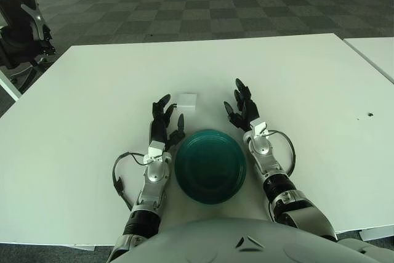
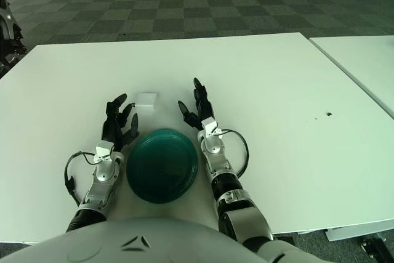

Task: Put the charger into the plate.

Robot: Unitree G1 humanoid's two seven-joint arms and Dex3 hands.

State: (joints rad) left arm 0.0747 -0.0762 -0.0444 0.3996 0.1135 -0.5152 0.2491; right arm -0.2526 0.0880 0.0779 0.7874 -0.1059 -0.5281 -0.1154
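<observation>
One charger (image 1: 187,101) and one plate (image 1: 210,165) are on the white table, and two robot hands are above it. From the plate, the left hand (image 1: 165,122) hovers at 10 o'clock and the right hand (image 1: 244,108) at 2 o'clock. Both have fingers spread apart and hold nothing. The charger is a small white square. It sits at 11 o'clock from the round, dark green plate, near the left hand's fingertips.

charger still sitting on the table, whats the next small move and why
Probably reach the left hand forward and slightly right to the white charger. It lies on the table just beyond that hand's spread fingertips, ungrasped, while the green plate between both hands holds nothing. The right hand is open too, but farther from the charger.
</observation>
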